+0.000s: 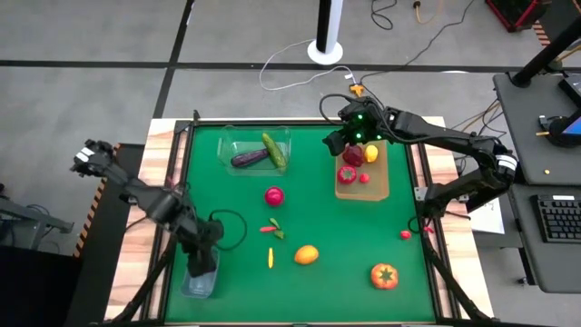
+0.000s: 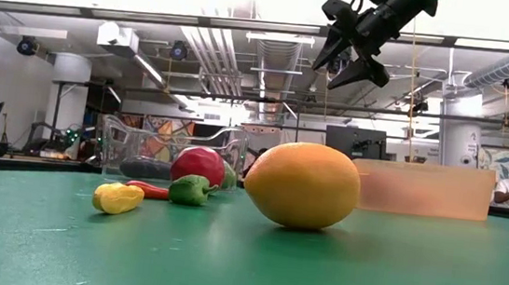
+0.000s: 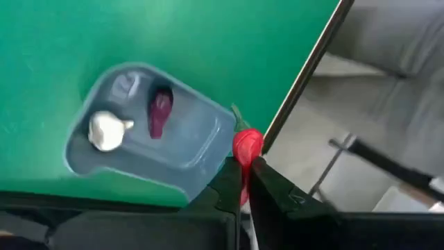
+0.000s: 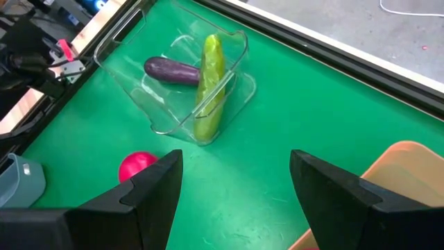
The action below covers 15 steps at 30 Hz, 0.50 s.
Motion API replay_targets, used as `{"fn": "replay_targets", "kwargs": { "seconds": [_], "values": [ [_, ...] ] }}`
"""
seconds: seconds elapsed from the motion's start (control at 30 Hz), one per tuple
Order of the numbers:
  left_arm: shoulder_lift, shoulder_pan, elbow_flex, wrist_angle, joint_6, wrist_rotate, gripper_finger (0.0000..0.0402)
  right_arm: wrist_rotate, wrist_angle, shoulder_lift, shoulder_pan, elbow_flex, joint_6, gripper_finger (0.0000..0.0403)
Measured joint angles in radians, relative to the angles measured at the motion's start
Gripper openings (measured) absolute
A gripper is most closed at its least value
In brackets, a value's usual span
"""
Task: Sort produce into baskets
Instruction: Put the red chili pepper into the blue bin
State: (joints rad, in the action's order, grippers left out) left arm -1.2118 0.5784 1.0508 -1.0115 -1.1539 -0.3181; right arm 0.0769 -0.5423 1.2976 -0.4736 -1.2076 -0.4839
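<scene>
Left hand (image 3: 244, 182): low over the near left corner of the green surface (image 1: 363, 227), above the bluish-grey tub (image 1: 201, 275); fingers clenched on a small red chilli (image 3: 247, 144) with a green stem.

Bluish-grey tub: holds a white garlic bulb (image 3: 107, 130) and a small dark purple-red piece (image 3: 159, 111), apart from each other.

Right hand (image 1: 347, 134): raised above the far end of the tan plastic tray (image 1: 381, 182); fingers partly open, grasping nothing.

Tan plastic tray: far right of the surface. Holds a dark red round fruit (image 1: 353, 154), a red fruit (image 1: 347, 174) just beside it, and a small red piece (image 1: 364, 178).

Clear plastic tub (image 1: 238, 143): far side, left of the tray. Holds a purple eggplant (image 4: 172, 70) and a green cucumber (image 4: 210, 87); the cucumber lies below the tub's rim.

Loose on the surface:
- red round fruit (image 1: 274, 195), near the middle, on the near side of the clear tub;
- small red and green chillies (image 1: 273, 230), close together, nearer than the red fruit;
- small yellow chilli (image 1: 270, 258), just left of the orange fruit;
- orange round fruit (image 1: 307, 255);
- tomato with green top (image 1: 384, 275), near right;
- two tiny red pieces (image 1: 406, 234) at the right edge.
</scene>
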Motion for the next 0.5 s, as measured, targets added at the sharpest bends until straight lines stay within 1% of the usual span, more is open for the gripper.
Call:
{"fn": "replay_targets", "kwargs": {
  "seconds": [0.1, 0.3, 0.43, 0.5],
  "values": [
    [-0.035, 0.025, 0.000, 0.011, -0.006, -0.001, 0.0001, 0.000, 0.002, 0.000, 0.000, 0.000, 0.002, 0.0256],
    [-0.068, 0.029, 0.000, 0.079, 0.014, 0.012, 0.0001, 0.000, 0.002, 0.000, 0.000, 0.000, 0.005, 0.0256],
    [-0.081, 0.046, 0.000, 0.095, 0.016, -0.020, 0.0001, 0.001, 0.002, 0.000, 0.000, 0.000, 0.003, 0.0256],
    [-0.087, 0.056, 0.000, 0.097, 0.015, -0.019, 0.0001, 0.002, 0.001, 0.000, 0.000, 0.000, 0.004, 0.0256]
  ]
}}
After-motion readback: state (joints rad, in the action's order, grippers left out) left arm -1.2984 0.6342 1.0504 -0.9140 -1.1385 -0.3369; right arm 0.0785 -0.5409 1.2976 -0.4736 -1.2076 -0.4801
